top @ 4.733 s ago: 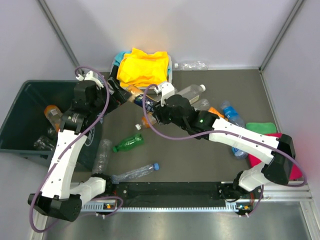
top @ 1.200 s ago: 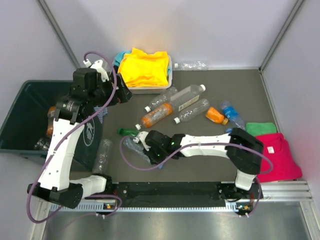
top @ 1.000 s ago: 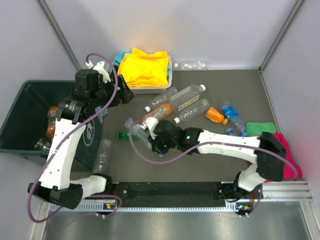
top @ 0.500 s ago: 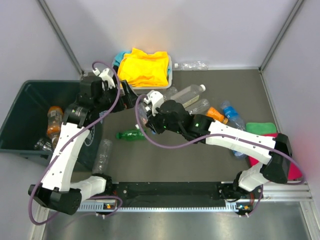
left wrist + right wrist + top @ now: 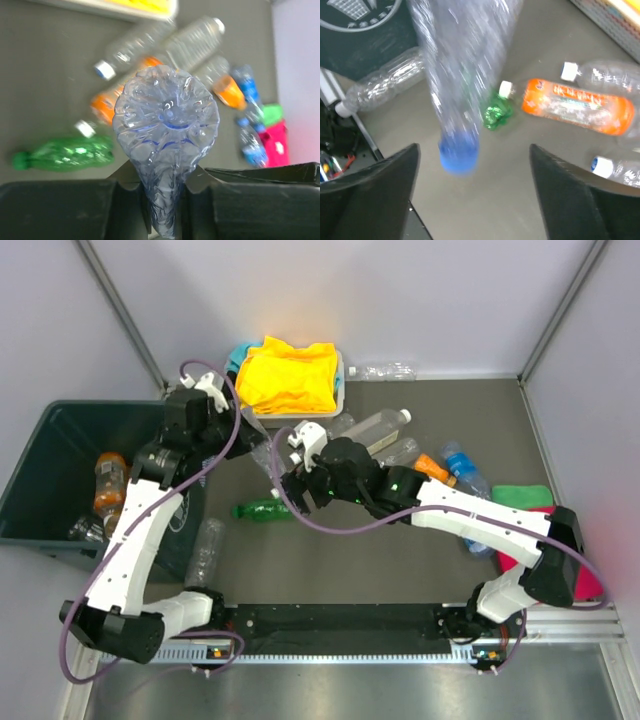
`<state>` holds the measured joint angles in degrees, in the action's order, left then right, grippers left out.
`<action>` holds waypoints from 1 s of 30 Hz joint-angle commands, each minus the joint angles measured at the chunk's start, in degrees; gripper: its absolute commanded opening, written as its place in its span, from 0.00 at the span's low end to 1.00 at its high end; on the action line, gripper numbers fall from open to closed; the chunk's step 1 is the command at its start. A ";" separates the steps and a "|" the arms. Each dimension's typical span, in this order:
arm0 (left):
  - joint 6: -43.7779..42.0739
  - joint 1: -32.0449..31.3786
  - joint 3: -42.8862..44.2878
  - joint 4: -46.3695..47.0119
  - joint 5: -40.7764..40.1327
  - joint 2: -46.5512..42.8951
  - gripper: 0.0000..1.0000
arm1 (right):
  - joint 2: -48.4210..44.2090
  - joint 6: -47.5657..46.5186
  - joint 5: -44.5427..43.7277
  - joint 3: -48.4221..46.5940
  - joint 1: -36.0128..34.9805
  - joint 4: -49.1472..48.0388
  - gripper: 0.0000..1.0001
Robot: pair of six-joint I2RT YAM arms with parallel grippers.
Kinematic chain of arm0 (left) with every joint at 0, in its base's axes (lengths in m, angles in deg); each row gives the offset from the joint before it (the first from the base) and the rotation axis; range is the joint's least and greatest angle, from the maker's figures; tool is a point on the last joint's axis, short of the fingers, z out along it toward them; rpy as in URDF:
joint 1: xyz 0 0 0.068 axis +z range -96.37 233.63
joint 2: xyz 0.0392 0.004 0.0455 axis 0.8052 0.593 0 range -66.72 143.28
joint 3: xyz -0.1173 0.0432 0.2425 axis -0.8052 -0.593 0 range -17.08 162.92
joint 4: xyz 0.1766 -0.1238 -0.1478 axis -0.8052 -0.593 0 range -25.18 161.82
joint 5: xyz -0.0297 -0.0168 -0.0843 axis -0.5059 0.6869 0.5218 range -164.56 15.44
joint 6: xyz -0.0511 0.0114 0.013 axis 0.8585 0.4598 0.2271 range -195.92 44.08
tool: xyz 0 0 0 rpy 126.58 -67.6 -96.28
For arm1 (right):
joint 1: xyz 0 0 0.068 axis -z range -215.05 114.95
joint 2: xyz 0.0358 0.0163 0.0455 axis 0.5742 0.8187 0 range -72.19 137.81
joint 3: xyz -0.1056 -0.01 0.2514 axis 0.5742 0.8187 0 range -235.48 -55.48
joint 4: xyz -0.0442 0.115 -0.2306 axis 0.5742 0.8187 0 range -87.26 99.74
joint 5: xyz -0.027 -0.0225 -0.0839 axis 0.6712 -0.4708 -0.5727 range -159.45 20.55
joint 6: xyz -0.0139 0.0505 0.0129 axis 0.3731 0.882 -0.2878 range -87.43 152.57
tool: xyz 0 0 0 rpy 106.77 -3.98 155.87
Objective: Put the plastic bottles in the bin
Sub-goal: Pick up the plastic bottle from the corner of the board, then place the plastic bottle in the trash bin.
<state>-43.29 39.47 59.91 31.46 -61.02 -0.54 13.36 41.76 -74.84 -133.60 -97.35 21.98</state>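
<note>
A clear bottle (image 5: 166, 112) with a blue cap (image 5: 458, 150) hangs over the table, my left gripper (image 5: 167, 200) shut on its crushed middle; in the top view the clear bottle (image 5: 266, 452) is just right of the bin (image 5: 50, 440). My right gripper (image 5: 475, 170) is open around the cap end, its fingers apart from it. A green bottle (image 5: 262, 508) lies below. Several more bottles (image 5: 380, 430) lie right of the arms. An orange bottle (image 5: 108, 485) rests inside the bin.
A white tray (image 5: 338, 400) holding yellow cloth stands at the back. A crushed clear bottle (image 5: 205, 550) lies against the bin's right side. Green and red cloths (image 5: 540, 510) sit at the right. One bottle (image 5: 385, 371) lies by the back wall.
My right gripper lifted the clear bottle from the table toward the left gripper. The left gripper shut on it and the right gripper opened.
</note>
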 commanded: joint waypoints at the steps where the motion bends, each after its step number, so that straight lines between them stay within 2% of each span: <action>1: -5.02 0.44 10.79 -7.26 -15.94 2.90 0.07 | -1.27 1.44 -1.03 -1.86 2.88 0.88 0.99; 3: -6.60 0.44 17.73 -11.91 -21.77 5.10 0.07 | -2.41 1.62 -1.55 -0.98 3.59 0.71 0.99; 8: -9.68 0.44 33.45 -17.82 -44.09 8.18 0.08 | -3.56 2.06 -1.64 1.05 5.35 1.23 0.99; 14: -20.13 0.44 52.17 -21.16 -66.49 11.95 0.13 | -3.29 2.76 -1.47 1.66 6.93 1.59 0.99; 16: -24.26 0.44 53.87 -20.12 -70.47 12.23 0.14 | -2.94 2.76 -1.29 1.40 7.11 1.59 0.99; 19: -29.18 0.44 51.34 -15.46 -77.24 10.39 0.16 | -2.16 2.76 -1.12 0.96 7.11 1.85 0.99; 21: -32.08 0.44 48.18 -11.86 -81.28 8.80 0.22 | -1.80 2.76 -0.94 0.70 7.28 2.02 0.99; 22: -34.18 0.44 47.12 -10.63 -82.43 8.28 0.25 | -1.71 2.85 -0.85 0.61 7.20 2.02 0.99; 24: -36.56 0.44 44.04 -8.61 -83.93 6.96 0.56 | -1.27 2.76 -0.50 0.17 7.20 2.11 0.99; 27: -33.78 0.44 42.98 -11.74 -82.72 6.60 0.99 | -0.13 2.68 0.11 -0.79 7.20 2.99 0.99; 29: -32.80 0.44 43.94 -14.56 -79.82 7.48 0.99 | 1.01 2.59 0.90 -1.41 7.20 4.04 0.99; 30: -29.23 0.44 44.47 -15.96 -78.50 8.00 0.99 | 1.19 2.67 1.25 -2.02 7.28 4.39 0.99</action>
<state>-75.49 39.74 103.54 17.58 -140.45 6.71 12.88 43.81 -75.28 -132.40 -90.40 25.30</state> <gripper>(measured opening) 0.983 0.987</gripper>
